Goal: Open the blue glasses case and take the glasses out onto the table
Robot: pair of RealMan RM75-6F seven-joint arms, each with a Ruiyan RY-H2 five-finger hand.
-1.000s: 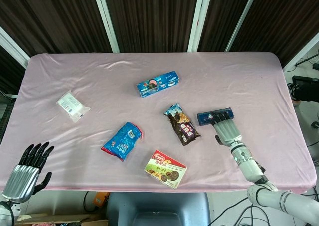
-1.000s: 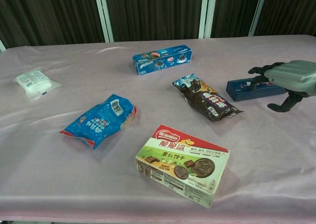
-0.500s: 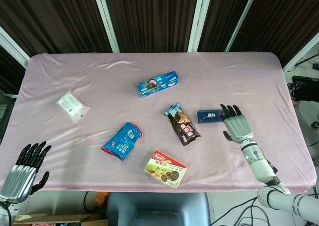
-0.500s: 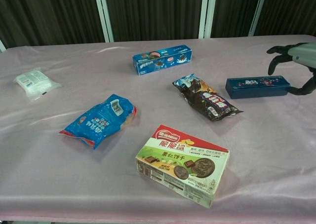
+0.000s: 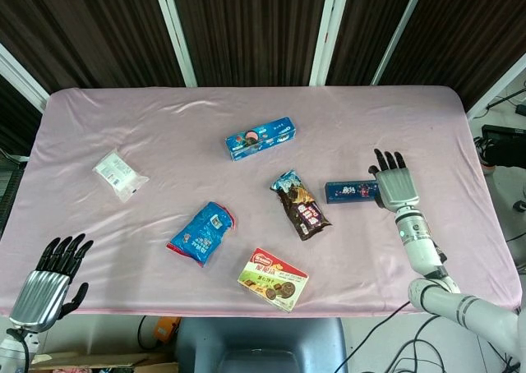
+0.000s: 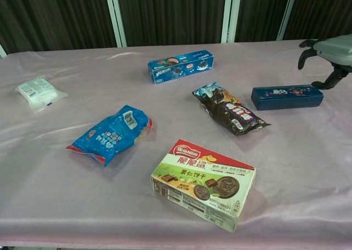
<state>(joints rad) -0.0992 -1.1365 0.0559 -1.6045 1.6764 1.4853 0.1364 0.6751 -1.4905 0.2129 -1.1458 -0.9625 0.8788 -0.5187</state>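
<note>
The blue glasses case (image 5: 351, 192) (image 6: 286, 97) lies closed on the pink tablecloth at the right, a long dark blue box with small prints on its lid. My right hand (image 5: 394, 184) (image 6: 330, 52) hovers just past the case's right end, fingers spread and empty, not touching it. Low at the left table corner, my left hand (image 5: 51, 283) hangs with fingers apart, holding nothing; only the head view shows it. No glasses are visible.
Left of the case lies a dark chocolate snack bag (image 5: 300, 205). A green biscuit box (image 5: 273, 279) sits near the front edge, a blue snack bag (image 5: 202, 232) at centre left, a blue cookie box (image 5: 260, 138) farther back, a white packet (image 5: 119, 174) at far left.
My right hand lifted off the glasses case and drew back to the right, past its end. The case now lies fully uncovered. My left hand stayed at the table corner.
</note>
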